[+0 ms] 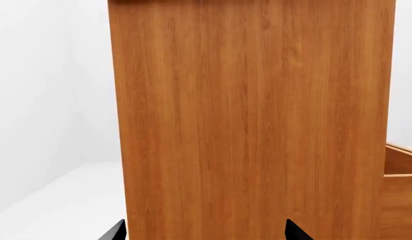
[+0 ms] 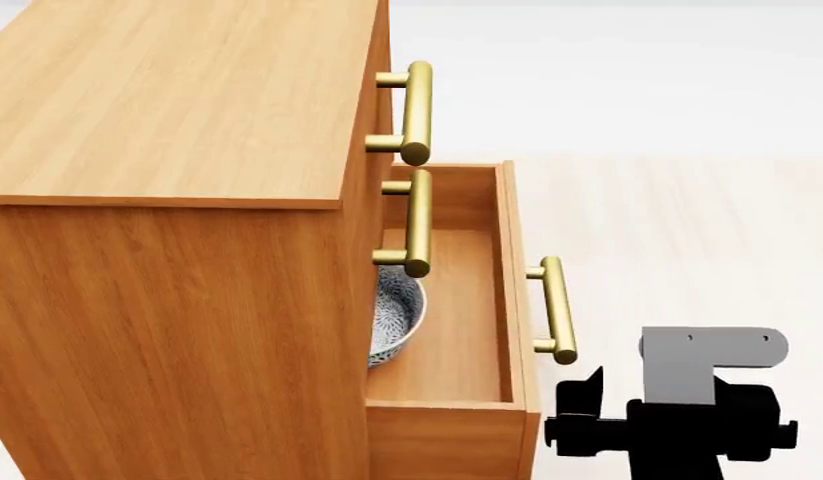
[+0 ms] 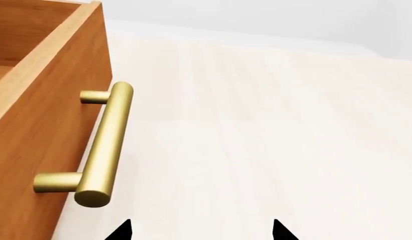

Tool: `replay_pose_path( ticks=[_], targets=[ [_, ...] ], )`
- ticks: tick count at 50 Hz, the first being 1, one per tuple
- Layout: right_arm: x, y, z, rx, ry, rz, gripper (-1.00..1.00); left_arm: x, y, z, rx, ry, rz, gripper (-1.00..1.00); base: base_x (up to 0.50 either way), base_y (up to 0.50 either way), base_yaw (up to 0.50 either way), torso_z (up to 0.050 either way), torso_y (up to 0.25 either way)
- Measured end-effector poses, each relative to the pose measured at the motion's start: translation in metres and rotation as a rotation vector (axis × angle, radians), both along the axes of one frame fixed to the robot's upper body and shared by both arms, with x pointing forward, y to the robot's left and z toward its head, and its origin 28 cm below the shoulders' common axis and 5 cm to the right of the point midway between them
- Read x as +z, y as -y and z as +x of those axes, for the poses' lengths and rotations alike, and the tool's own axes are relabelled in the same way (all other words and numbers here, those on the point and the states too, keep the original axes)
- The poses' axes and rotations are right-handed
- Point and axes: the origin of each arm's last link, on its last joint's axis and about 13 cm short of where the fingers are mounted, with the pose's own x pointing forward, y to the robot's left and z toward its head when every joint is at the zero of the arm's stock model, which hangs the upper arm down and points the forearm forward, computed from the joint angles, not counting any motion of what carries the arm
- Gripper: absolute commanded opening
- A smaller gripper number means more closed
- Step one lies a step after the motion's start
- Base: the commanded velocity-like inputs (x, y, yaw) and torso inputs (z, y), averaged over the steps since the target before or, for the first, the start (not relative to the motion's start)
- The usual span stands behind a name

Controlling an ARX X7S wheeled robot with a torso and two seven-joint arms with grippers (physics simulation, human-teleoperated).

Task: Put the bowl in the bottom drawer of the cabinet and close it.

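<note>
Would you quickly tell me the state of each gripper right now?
Left gripper: open, holding nothing.
Right gripper: open, holding nothing.

The cabinet [image 2: 171, 300] hides most of the bowl [image 2: 395, 318]; both hands show only fingertips.

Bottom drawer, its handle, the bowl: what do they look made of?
Bottom drawer: orange-brown wood or wood veneer, visible grain, satin look. Its handle: brass-coloured metal, smooth with soft highlights. Bowl: probably glazed ceramic, white-grey with blue-grey floral print; partly hidden behind the cabinet.
</note>
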Motion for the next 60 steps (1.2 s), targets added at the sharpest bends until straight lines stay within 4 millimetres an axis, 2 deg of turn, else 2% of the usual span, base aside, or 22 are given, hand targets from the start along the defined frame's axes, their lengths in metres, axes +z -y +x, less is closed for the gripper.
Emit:
replay_pose_path(
  ticks=[39, 60],
  targets=[
    [-0.006, -0.017, 0.005, 0.043, -0.005, -0.001, 1.0, 0.0, -0.001, 0.0, 0.001, 0.0, -0.003, 1.0, 0.0, 0.0, 0.0, 0.0, 0.0],
    [-0.008, -0.025, 0.009, 0.05, -0.008, 0.006, 1.0, 0.007, 0.0, -0.001, 0.002, 0.0, -0.004, 1.0, 0.0, 0.0, 0.0, 0.0, 0.0]
  ],
)
